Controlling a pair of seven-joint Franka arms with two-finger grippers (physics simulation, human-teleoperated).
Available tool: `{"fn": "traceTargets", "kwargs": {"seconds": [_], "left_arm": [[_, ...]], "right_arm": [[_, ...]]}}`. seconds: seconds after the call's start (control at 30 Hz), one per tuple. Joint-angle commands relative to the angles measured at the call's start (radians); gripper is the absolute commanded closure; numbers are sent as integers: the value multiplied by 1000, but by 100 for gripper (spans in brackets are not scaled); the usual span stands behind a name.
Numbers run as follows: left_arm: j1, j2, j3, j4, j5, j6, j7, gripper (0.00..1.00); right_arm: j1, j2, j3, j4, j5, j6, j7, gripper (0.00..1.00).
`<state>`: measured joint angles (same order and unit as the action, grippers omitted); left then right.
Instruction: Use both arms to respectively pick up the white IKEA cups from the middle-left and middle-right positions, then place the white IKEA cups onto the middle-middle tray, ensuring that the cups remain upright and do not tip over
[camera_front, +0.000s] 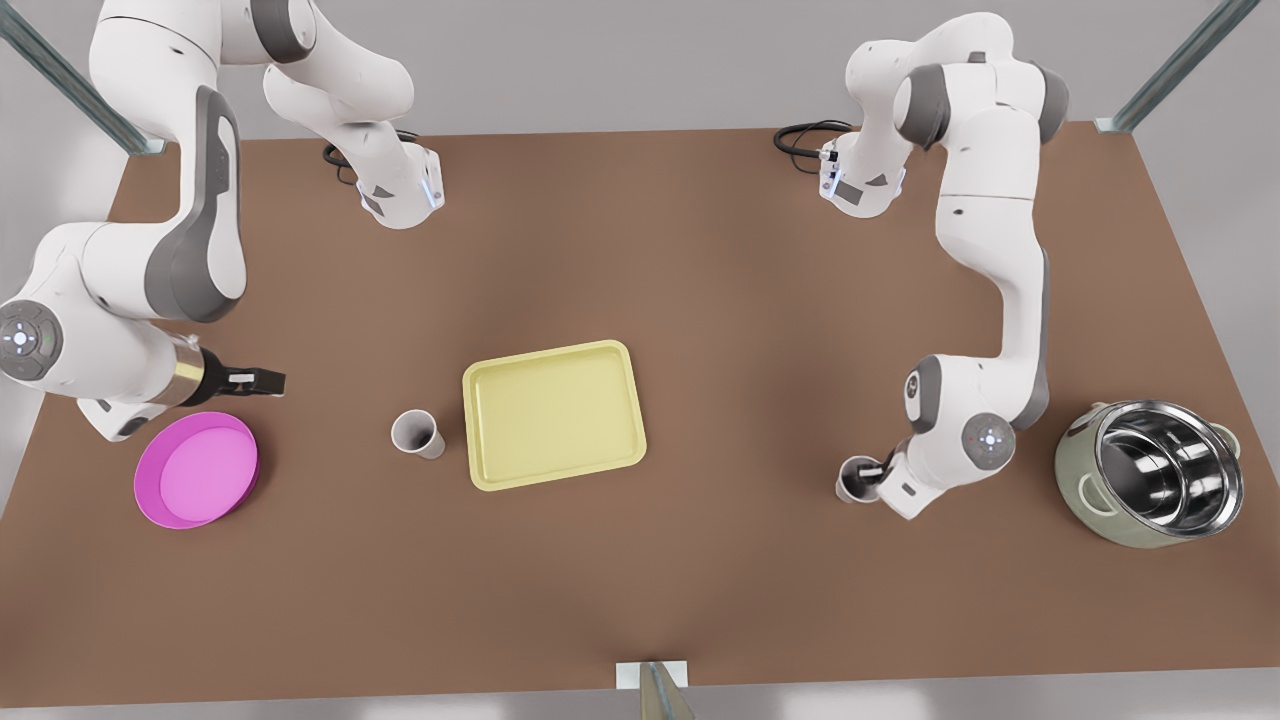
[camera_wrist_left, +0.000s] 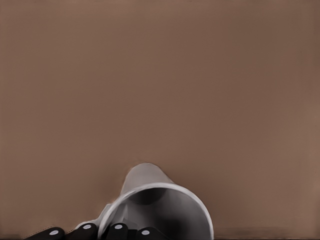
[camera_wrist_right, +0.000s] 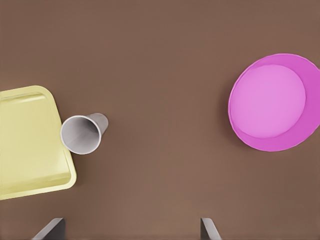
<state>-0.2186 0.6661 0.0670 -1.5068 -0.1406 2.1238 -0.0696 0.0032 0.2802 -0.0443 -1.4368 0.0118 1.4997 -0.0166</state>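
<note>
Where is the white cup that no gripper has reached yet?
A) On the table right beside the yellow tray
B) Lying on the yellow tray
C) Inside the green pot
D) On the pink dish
A. The free white cup stands upright on the brown table, next to the yellow tray but not on it, while the right gripper hangs over by the pink dish.

two white jointed arms (camera_front: 150, 250) (camera_front: 990, 230) with grey joint sections, each with a round cap lit by small blue-white dots. black cables loop at both bases. one wrist has a brass-coloured ring ahead of a dark gripper (camera_front: 262, 380). black fingers (camera_wrist_left: 116, 231) carry pale round screw heads.
</note>
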Motion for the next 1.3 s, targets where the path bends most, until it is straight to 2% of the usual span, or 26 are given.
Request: {"fn": "traceTargets", "kwargs": {"seconds": [0.0,0.13,0.2,0.27,0.33,0.4,0.57,0.83,1.0,1.1,1.17,1.2,1.23,1.27], "left_arm": [[-25,-19,-7,28,-10,-108,-61,79],[-82,-62,-194,97,22,-255,-410,79],[-168,-59,-216,97,62,-254,-571,79],[-245,-25,-219,105,62,-242,-651,79],[-252,30,-282,122,56,-88,-795,79],[-278,90,-288,188,59,-53,-891,79],[-317,132,-288,223,59,-11,-1003,79],[-390,214,-282,295,81,25,-1066,79],[-398,233,-282,290,88,39,-1070,79],[-397,233,-282,290,88,39,-1070,71],[-397,239,-282,290,91,39,-1069,57],[-397,239,-282,290,96,39,-1069,55],[-397,239,-282,289,96,39,-1069,42],[-393,236,-282,289,96,39,-1069,8]], "right_arm": [[-2,7,-2,1,1,-1,-9,0],[-3,114,-5,7,-3,76,-16,0],[14,157,1,-4,7,131,-13,0],[34,155,3,-80,10,253,-13,0],[63,108,3,-206,10,436,-8,0],[77,94,4,-269,11,527,0,0],[93,116,9,-332,16,623,1,0],[141,91,11,-522,43,843,6,0],[156,83,9,-563,56,860,43,0],[158,91,9,-565,54,861,41,0],[159,100,11,-565,56,863,43,0],[162,112,11,-565,59,864,44,0],[162,120,11,-565,60,864,44,0],[162,131,11,-565,71,866,43,0]]}}
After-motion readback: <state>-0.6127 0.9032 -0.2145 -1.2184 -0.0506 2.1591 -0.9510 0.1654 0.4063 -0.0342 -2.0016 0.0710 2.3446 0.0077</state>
